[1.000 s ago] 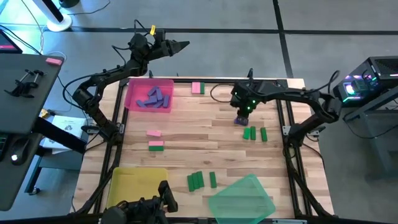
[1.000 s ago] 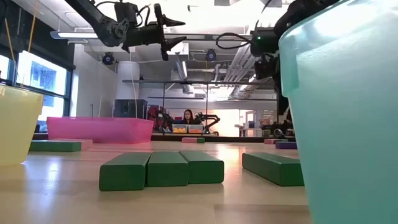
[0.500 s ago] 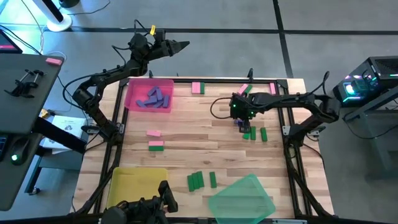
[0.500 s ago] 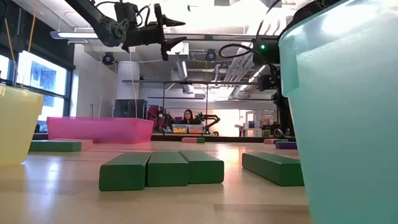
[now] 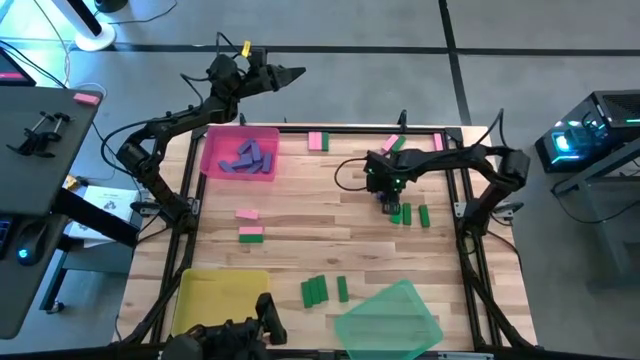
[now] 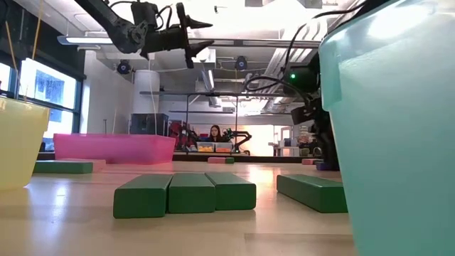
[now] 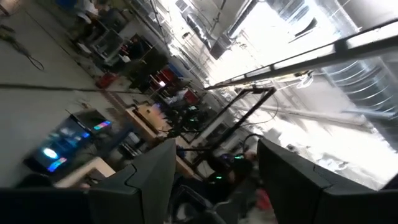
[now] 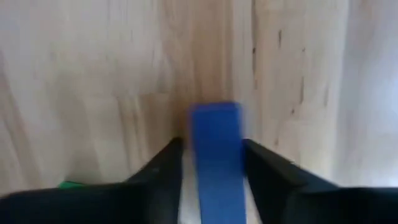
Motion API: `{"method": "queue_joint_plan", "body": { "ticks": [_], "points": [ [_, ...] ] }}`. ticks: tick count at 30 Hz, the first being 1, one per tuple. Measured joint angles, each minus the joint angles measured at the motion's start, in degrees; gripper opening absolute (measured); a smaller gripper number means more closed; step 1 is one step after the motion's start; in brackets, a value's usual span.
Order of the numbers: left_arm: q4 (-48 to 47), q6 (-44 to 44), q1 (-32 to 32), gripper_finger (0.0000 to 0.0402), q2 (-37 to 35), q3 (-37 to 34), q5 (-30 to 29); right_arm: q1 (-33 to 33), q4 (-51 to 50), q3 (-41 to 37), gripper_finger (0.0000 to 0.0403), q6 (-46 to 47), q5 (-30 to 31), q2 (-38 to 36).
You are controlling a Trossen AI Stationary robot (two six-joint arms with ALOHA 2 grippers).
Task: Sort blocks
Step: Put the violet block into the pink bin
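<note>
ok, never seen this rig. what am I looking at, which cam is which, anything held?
Two dark robot arms at a wooden table, sorting small blocks. One picture looks straight down, one looks level across the tabletop, and one comes from each wrist. The left end effector hangs raised past the table's far edge, jaws open and empty. The right end effector is down at the table with a purple-blue block between its fingers; whether it grips it yet is unclear. On the table: a pink tray holding purple-blue blocks, a yellow tray, a green tray, and loose pink and green blocks.
</note>
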Motion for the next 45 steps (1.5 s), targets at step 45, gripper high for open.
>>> {"method": "queue_joint_plan", "body": {
  "ticks": [45],
  "points": [
    [-61.6,65.2,-28.3,0.0152,-1.6,41.1,-26.8,-12.8,-31.1,70.1,0.0000,-3.3,-57.4,-2.2]
  ]
}}
